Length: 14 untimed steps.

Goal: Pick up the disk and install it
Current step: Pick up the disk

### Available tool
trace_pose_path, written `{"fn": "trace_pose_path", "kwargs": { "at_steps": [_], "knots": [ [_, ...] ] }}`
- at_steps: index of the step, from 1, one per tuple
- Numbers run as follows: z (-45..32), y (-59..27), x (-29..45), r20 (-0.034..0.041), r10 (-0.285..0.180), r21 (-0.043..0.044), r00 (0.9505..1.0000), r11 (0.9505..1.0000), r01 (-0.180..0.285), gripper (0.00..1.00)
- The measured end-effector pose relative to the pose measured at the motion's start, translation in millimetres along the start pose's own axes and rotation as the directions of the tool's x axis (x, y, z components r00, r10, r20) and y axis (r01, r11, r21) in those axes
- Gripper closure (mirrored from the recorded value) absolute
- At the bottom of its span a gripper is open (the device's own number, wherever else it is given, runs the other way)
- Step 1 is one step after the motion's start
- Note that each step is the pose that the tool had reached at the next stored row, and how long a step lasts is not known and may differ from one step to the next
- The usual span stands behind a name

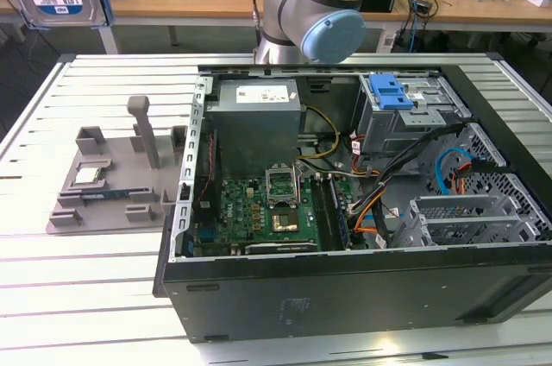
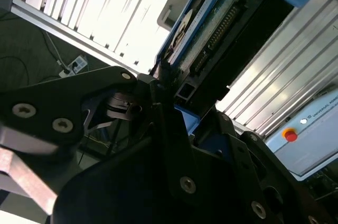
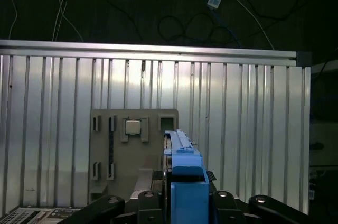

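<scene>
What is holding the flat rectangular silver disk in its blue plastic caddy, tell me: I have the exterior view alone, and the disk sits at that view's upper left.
Observer: The black gripper is shut on the disk, as the second wrist view shows.
Operator: Report the face I cannot see.
Observer: That face carries a green circuit board.
Operator: Say what lies behind the disk.
Observer: In the first wrist view the disk stands edge-on, with the grey plastic fixture and the silver slatted table behind it.
</scene>
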State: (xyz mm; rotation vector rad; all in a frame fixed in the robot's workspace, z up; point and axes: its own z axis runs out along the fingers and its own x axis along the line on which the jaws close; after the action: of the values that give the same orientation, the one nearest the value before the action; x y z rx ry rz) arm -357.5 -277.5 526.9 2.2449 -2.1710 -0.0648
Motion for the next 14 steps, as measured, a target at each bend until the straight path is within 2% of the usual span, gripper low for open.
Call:
{"fn": "trace_pose_path", "kwargs": {
  "at_steps": [3,7,14],
  "knots": [
    [-10.1,0.4,-0.3,0.0,0.0,0.0,1.0,1.0,0.0,0.63],
    [-19.4,0.8,-0.6,0.0,0.0,-0.0001,1.0,1.0,0.0,0.63],
    [-20.2,0.5,-0.5,0.0004,0.0,-0.0001,1.0,1.0,0.0,0.63]
  ]
}}
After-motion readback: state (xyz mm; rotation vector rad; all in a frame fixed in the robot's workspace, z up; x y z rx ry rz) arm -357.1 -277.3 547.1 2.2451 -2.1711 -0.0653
